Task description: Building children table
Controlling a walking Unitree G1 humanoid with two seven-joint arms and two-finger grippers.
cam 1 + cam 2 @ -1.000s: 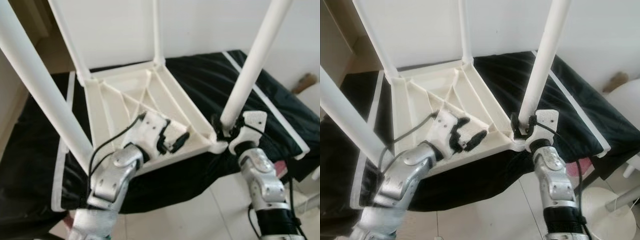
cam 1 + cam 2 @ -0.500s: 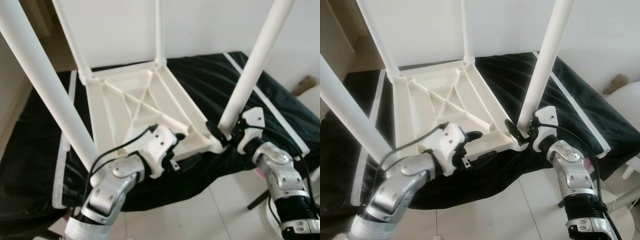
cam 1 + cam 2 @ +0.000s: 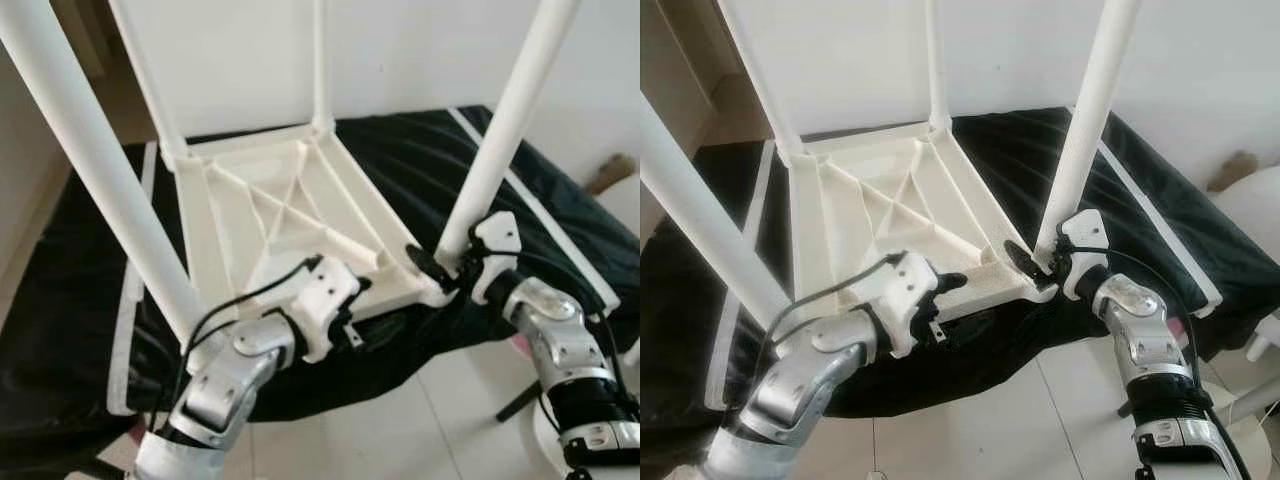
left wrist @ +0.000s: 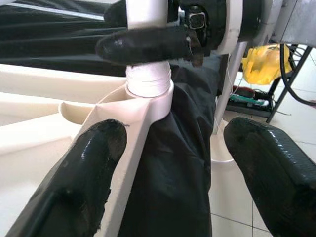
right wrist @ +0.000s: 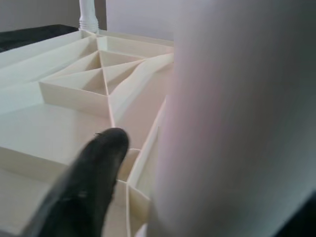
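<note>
1. Left gripper [image 3: 350, 305] sat at the near edge of the upturned white tabletop [image 3: 280, 215]. Its fingers [image 4: 84, 182] were spread, one against the rim and the other out over the black cloth, pinching nothing. Judged a steadying brace, not a grasp.
2. Right gripper [image 3: 445, 265] was at the near right corner, fingers open around the base of the near right leg [image 3: 500, 120] just above its socket. Probably there to hold the leg upright while it seated or was twisted in.
3. Tabletop lay underside up on a black sheet [image 3: 80, 270] spread over the counter, ribs exposed. Inverted so the corner sockets faced up to take the legs.
4. Count: one tabletop; four white legs standing, one per corner: near left [image 3: 90, 160], near right, far left [image 3: 145, 75], far right [image 3: 320, 60]. Two grippers at work.
5. All four legs being in place, the build looked near done; the near right leg's tightness could not be judged.
</note>
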